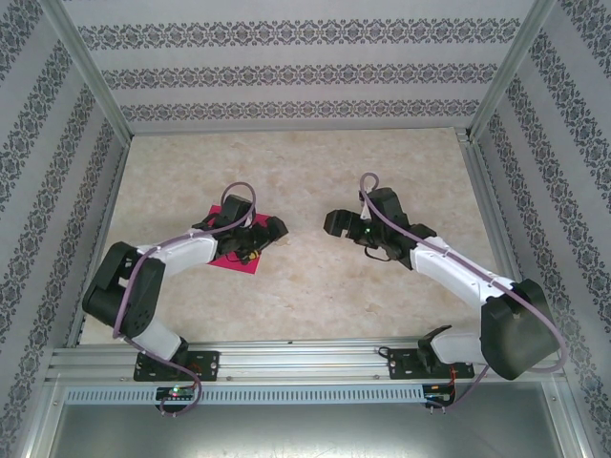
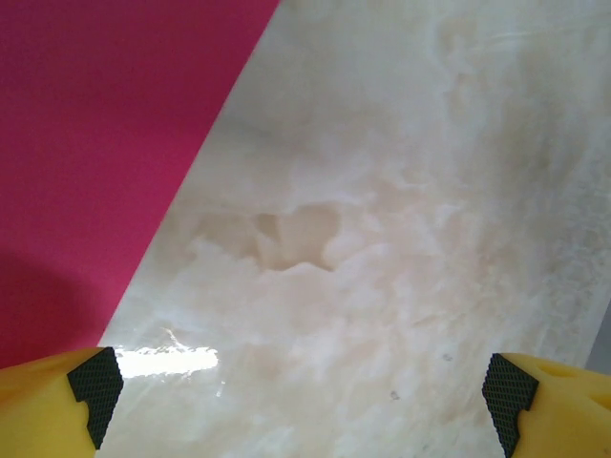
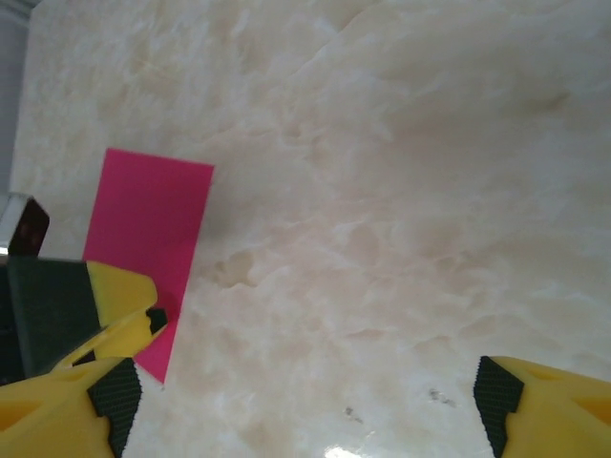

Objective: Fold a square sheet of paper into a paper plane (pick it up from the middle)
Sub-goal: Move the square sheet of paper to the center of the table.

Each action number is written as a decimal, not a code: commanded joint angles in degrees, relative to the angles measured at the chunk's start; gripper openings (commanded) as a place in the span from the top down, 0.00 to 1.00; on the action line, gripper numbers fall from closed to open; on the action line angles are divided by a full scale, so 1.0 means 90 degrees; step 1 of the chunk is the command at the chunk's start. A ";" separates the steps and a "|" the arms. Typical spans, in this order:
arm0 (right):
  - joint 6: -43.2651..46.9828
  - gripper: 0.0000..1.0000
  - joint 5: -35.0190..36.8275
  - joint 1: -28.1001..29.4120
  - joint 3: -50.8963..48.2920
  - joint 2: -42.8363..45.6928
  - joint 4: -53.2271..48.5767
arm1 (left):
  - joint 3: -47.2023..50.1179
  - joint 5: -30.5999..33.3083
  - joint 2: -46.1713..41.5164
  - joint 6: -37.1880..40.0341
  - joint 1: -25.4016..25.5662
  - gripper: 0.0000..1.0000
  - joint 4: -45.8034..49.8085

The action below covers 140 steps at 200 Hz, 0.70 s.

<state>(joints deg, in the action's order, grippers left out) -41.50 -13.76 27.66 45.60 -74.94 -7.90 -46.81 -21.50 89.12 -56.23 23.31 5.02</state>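
The square sheet of paper (image 1: 237, 261) is magenta-pink and lies flat on the marble table left of centre. From the right wrist it looks like a narrow rectangle (image 3: 148, 224). No paper plane is in view. My left gripper (image 1: 266, 238) hovers over the sheet's right edge and is open. Through its wrist camera the paper (image 2: 95, 143) fills the upper left, and bare table lies between the fingers (image 2: 95, 389). My right gripper (image 1: 348, 236) is open over bare table to the right of the sheet, facing it. One yellow finger of the left gripper (image 3: 119, 301) covers part of the paper.
The beige marble tabletop (image 1: 315, 172) stretches behind and between the arms. Patterned walls and metal frame posts (image 1: 91, 81) close in the left, back and right sides. An aluminium rail (image 1: 305, 358) with both arm bases runs along the near edge.
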 commanded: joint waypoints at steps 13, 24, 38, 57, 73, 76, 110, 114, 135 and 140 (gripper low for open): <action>-0.0460 0.14 -0.0307 0.0755 0.0391 -0.0393 0.0480 | -0.0245 0.1527 -0.1450 0.0320 -0.0185 0.00 0.1340; -0.0531 0.16 -0.0231 0.1067 0.0654 -0.0792 0.0608 | -0.0060 0.1759 -0.1917 0.0397 -0.0457 0.00 0.1769; -0.0697 0.17 -0.0143 0.1387 0.1105 -0.1409 0.0650 | 0.0354 0.1985 -0.2724 0.0407 -0.0872 0.00 0.2068; -0.0821 0.22 -0.0357 0.1713 0.1819 -0.2286 0.0684 | 0.0904 0.2143 -0.3796 0.0530 -0.1396 0.00 0.2294; -0.0786 0.23 -0.0385 0.2024 0.2485 -0.2892 0.0654 | 0.1143 0.2189 -0.4426 0.0689 -0.1594 0.00 0.2482; -0.0781 0.23 -0.0377 0.2076 0.2587 -0.3005 0.0618 | 0.1155 0.2200 -0.4508 0.0691 -0.1610 0.00 0.2555; -0.0945 0.24 -0.0430 0.2410 0.3815 -0.4151 0.0401 | 0.0981 0.2417 -0.4945 0.0810 -0.1727 0.00 0.3420; -0.0987 0.25 -0.0496 0.2420 0.3946 -0.4288 0.0385 | 0.0973 0.2464 -0.4998 0.0811 -0.1735 0.00 0.3487; -0.1103 0.30 -0.0872 0.2470 0.4561 -0.4893 0.0329 | 0.1054 0.2743 -0.5267 0.0771 -0.1750 0.00 0.3626; -0.1090 0.30 -0.0936 0.2495 0.4692 -0.4996 0.0304 | 0.1083 0.2784 -0.5327 0.0760 -0.1753 0.00 0.3632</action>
<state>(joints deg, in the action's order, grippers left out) -49.67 -18.44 49.76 82.78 -115.28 -3.42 -37.12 -0.54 43.86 -50.57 8.45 32.73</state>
